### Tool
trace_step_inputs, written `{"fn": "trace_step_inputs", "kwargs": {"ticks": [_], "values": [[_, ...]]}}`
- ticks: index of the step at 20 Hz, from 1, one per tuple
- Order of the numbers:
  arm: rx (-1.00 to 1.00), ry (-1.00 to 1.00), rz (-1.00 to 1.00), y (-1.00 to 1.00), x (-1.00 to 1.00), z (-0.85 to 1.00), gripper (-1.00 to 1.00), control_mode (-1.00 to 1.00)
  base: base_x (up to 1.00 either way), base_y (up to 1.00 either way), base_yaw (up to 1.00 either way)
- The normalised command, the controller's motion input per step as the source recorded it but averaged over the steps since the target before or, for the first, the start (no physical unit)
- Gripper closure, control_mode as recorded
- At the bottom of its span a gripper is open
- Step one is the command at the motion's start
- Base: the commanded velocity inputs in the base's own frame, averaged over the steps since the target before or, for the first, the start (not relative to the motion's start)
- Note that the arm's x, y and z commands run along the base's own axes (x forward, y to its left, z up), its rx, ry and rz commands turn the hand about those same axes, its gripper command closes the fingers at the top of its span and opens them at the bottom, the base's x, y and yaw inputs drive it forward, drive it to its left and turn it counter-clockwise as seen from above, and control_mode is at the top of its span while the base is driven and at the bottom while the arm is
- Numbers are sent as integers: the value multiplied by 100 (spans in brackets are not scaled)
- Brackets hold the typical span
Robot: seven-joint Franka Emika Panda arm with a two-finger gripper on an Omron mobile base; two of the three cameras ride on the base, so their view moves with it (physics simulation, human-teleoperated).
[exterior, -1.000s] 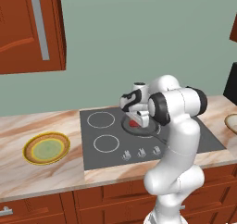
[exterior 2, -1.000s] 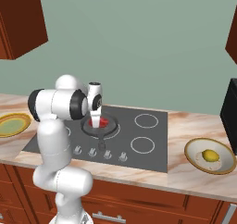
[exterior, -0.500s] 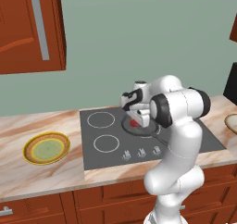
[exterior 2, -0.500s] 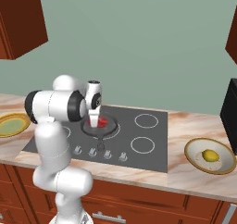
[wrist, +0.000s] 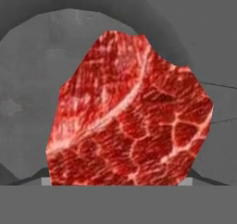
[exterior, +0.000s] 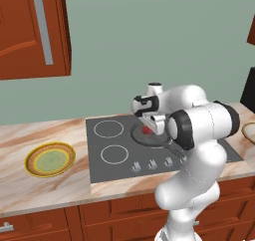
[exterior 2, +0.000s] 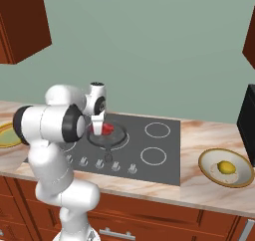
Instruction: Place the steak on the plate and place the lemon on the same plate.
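The steak, a bright-red marbled chunk, lies in the dark grey frying pan on the hob's back burner. My gripper points straight down right at the steak, its tips down at the meat. In the hand view the steak is so close that it hides the fingertips, so I cannot make out how the jaws stand. The plate, with a yellow-orange rim and green centre, sits on the counter left of the hob. Far right, the lemon rests in a pale tan dish.
The black hob has a row of knobs along its front. A dark appliance stands at the far right. Wooden wall cabinets hang above the counter, with marble counter between hob and plate.
The hand has risen slightly. The steak has shifted slightly with it; the plate and lemon have not moved.
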Motion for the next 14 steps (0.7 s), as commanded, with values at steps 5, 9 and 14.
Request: {"fn": "trace_step_inputs", "kwargs": {"ticks": [5, 9, 14], "values": [[0, -2, 5, 0, -39, 44, 100, -100, 0, 0, 0], [0, -1, 26, 11, -49, 37, 100, -100, 0, 0, 0], [0, -4, 34, 25, -44, 33, 100, -100, 0, 0, 0]]}}
